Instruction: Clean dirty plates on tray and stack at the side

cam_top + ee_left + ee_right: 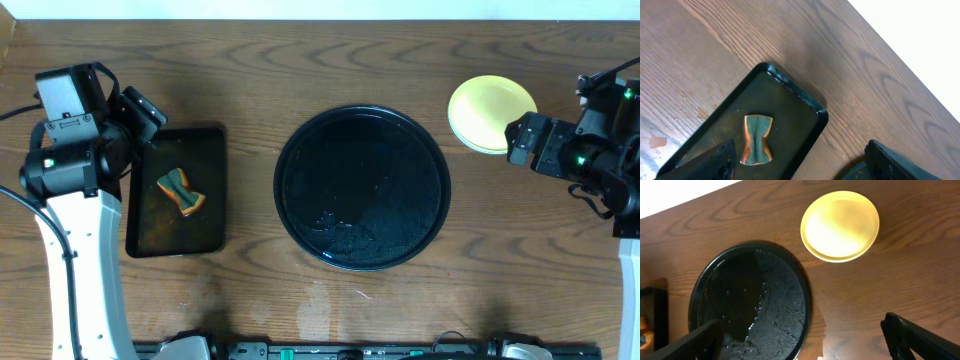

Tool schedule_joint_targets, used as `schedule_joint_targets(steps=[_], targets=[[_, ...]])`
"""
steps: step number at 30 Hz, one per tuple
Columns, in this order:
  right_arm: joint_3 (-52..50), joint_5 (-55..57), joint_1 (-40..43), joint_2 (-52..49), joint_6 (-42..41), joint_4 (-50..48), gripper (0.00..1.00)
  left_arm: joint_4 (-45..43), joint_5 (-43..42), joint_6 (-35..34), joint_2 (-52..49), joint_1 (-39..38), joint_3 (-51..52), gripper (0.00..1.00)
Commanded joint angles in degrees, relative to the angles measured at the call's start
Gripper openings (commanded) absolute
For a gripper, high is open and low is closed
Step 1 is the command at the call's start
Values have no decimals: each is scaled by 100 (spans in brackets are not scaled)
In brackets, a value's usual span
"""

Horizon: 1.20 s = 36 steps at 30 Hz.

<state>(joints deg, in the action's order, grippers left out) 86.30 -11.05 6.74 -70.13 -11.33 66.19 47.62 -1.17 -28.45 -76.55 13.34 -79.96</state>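
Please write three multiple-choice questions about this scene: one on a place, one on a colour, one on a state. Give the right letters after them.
1. Where does the sponge lie?
A. in a bowl
B. on the rectangular tray
C. in a sink

2. What colour is the plate beside the round tray?
A. yellow
B. red
C. black

3. How is the right gripper?
A. shut on a cup
B. shut on a cloth
C. open, holding nothing

Answers:
1 B: the overhead view shows the sponge inside that tray.
2 A: the plate looks pale yellow from above and from the right wrist.
3 C: its fingers stand wide apart with nothing between them.
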Motion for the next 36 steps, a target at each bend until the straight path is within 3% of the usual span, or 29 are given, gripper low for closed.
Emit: schedule_joint_targets(steps=[1, 27, 31, 36], targets=[[63, -184, -46, -4, -125, -15, 99, 9, 28, 35, -17, -2, 2, 83], [-229, -105, -208, 315, -188, -199, 99, 9, 28, 35, -17, -2, 2, 84], [-1016, 166, -581, 767, -138, -922, 99, 9, 28, 35, -17, -2, 2, 84], [-2938, 485, -1209, 1705, 463, -3123, 99, 9, 28, 35, -17, -2, 2, 84]])
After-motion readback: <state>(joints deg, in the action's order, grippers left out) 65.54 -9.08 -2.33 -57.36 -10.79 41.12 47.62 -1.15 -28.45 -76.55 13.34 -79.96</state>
